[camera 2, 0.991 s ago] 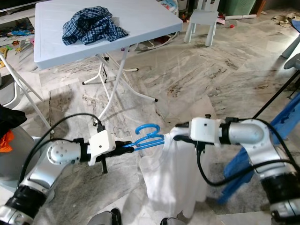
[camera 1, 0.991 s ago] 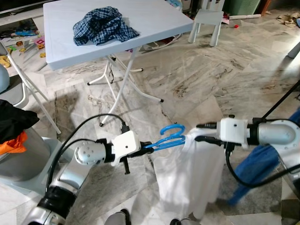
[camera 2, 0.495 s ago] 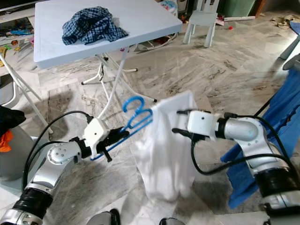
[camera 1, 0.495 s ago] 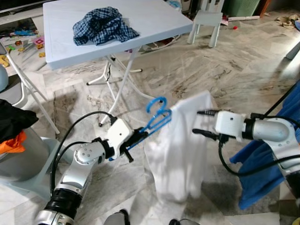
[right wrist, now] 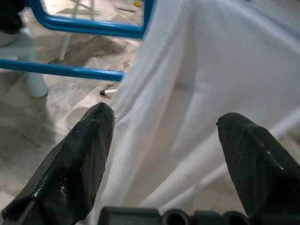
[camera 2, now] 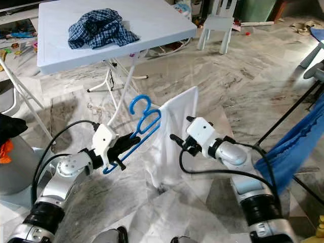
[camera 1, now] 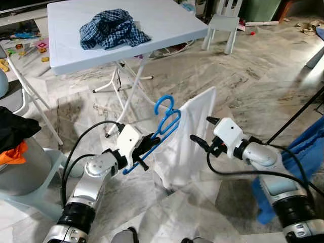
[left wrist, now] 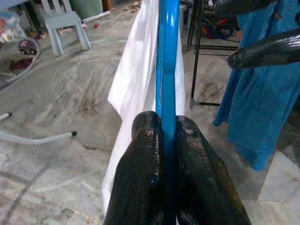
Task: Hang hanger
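- My left claw (camera 1: 147,147) is clenched on the blue hanger (camera 1: 161,129); in the left wrist view both black fingers (left wrist: 140,178) press the blue bar from either side.
- I see the hanger held out in front of me, tilted, with its hook (camera 1: 164,105) pointing up and away toward the bench, above the marble floor (camera 1: 243,76).
- A white garment (camera 1: 190,136) drapes from the far end of the hanger and hangs down, its lower edge close to the floor.
- My right claw (camera 1: 202,132) is released, fingers spread wide, sitting just beside the white garment on its right side; the right wrist view shows the cloth (right wrist: 197,93) between and beyond the two fingertips (right wrist: 89,145), and I cannot tell whether either one touches it.
- Blue hanger bars (right wrist: 89,30) show past the garment in that wrist view.
- Further out, a white folding bench (camera 1: 162,23) stands ahead to the left, carrying a crumpled blue plaid shirt (camera 1: 114,28).
- A small white stool (camera 1: 223,28) stands beyond the bench on the right.
- A blue cloth (camera 1: 298,157) hangs from a dark rack (camera 1: 298,114) at my right side.
- At my left, a grey bin (camera 1: 20,172) holds black and orange fabric (camera 1: 12,139).
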